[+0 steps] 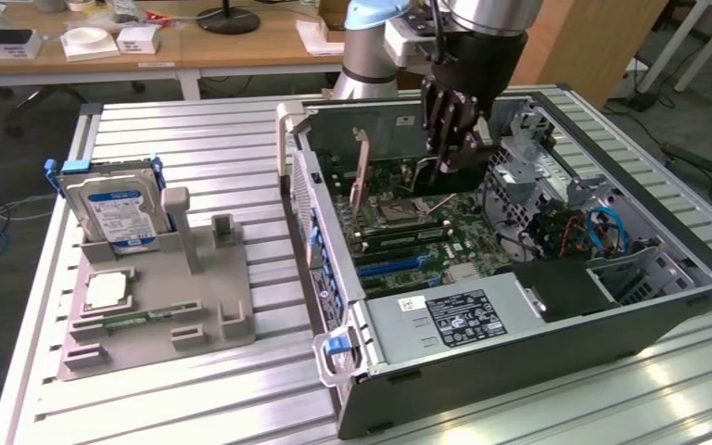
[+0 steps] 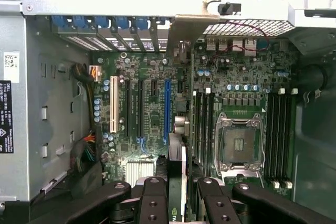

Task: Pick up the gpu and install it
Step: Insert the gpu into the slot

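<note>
The black multi-link gripper (image 2: 181,192) hangs inside the open black computer case (image 1: 653,320), its fingers (image 2: 152,203) narrowed onto the thin green gpu card (image 2: 177,156). The card stands edge-on above the green motherboard (image 2: 236,77), long axis parallel to the blue expansion slot (image 2: 167,111) just beside it.

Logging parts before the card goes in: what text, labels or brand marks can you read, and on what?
"DELL", sideways, on the black sticker on the case wall; its other print is too small.
Hard drive label: too small to read.
Power supply label: blurred, unreadable.
White sticker beside the black one: unreadable.
gpu: small green mark on its edge, unreadable.
</note>
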You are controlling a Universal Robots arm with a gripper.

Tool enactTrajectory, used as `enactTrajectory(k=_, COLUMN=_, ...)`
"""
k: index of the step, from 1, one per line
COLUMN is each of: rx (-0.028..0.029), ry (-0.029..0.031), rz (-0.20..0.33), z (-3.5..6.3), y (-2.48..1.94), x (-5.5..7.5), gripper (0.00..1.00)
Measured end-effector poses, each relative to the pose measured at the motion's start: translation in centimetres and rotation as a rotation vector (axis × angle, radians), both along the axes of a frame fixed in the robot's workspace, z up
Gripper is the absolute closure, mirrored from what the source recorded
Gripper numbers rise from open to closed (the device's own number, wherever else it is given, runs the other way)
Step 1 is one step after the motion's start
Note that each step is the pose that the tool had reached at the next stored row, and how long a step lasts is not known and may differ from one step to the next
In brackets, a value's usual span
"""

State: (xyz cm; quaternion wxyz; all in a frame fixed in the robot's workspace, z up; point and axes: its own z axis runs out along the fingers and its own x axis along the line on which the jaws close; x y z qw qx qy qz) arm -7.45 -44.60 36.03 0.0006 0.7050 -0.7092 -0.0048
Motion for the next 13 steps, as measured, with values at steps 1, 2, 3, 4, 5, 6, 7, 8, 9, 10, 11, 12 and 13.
enactTrajectory(k=1, rx=-0.0002, ry=-0.0001, rz=0.0, z=-0.05, y=-0.01, x=-0.03, gripper=0.73)
enactTrajectory(k=2, rx=-0.0003, ry=-0.0001, rz=0.0, z=-0.09, y=-0.01, x=-0.07, gripper=0.73)
enactTrajectory(k=3, rx=-0.0005, ry=-0.0001, rz=0.0, z=-0.14, y=-0.02, x=-0.12, gripper=0.73)
enactTrajectory(k=4, rx=-0.0007, ry=-0.0001, rz=0.0, z=-0.19, y=-0.03, x=-0.17, gripper=0.73)
enactTrajectory(k=5, rx=-0.0009, ry=-0.0001, rz=0.0, z=-0.24, y=-0.03, x=-0.2, gripper=0.73)
enactTrajectory(k=6, rx=-0.001, ry=0.0, rz=0.0, z=-0.29, y=-0.03, x=-0.24, gripper=0.73)
enactTrajectory(k=7, rx=-0.0012, ry=-0.0001, rz=0.0, z=-0.34, y=-0.04, x=-0.26, gripper=0.73)
enactTrajectory(k=8, rx=-0.0014, ry=0.0, rz=0.0, z=-0.39, y=-0.04, x=-0.29, gripper=0.73)
enactTrajectory(k=9, rx=-0.0016, ry=0.0, rz=0.0, z=-0.44, y=-0.05, x=-0.31, gripper=0.73)
enactTrajectory(k=10, rx=-0.0018, ry=-0.0001, rz=0.0, z=-0.51, y=-0.05, x=-0.34, gripper=0.73)
enactTrajectory(k=11, rx=-0.002, ry=0.0, rz=0.0, z=-0.57, y=-0.05, x=-0.37, gripper=0.73)
enactTrajectory(k=12, rx=-0.0023, ry=0.0, rz=0.0, z=-0.65, y=-0.06, x=-0.39, gripper=0.73)
enactTrajectory(k=13, rx=-0.0025, ry=0.0, rz=0.0, z=-0.72, y=-0.06, x=-0.41, gripper=0.73)
